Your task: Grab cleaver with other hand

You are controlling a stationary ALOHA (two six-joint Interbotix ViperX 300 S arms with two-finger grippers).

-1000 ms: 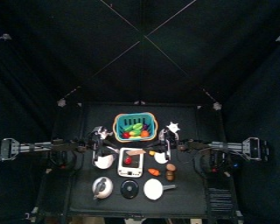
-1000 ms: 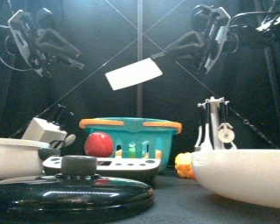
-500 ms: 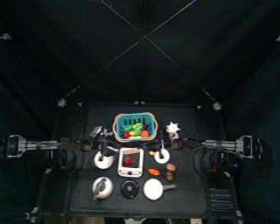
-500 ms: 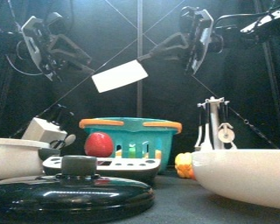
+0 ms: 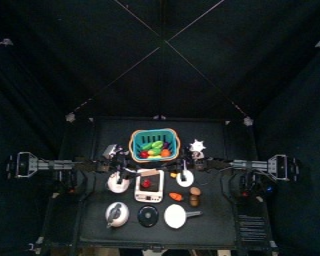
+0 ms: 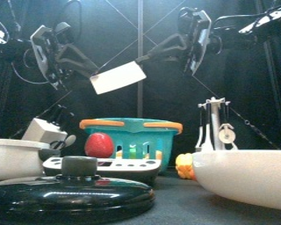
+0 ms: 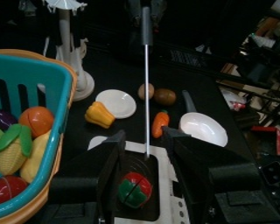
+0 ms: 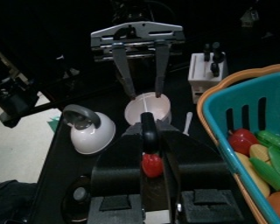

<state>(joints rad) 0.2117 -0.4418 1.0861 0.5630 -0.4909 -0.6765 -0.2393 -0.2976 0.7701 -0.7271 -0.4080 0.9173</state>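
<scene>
The black table (image 5: 219, 228) is carrying the largest things: a teal basket (image 6: 131, 139) of toy vegetables at the middle back, a wide white bowl (image 6: 242, 176) bulking at the front right, and a black lid (image 6: 73, 192) lying flat at the front left. A toy cooktop (image 7: 154, 194) with a red tomato on it is sitting just in front of the basket.

Above all this, both arms are hanging in the air over the table's middle. The right gripper (image 8: 150, 131) is clamping the dark handle of the cleaver (image 6: 119, 77), so the white blade is slanting down toward the left side, well clear of the basket. The left gripper (image 7: 146, 150) is standing with its jaws wide apart – the blade's thin edge is running straight in between them, with a gap showing on either side, so neither jaw is pressing on it.
</scene>
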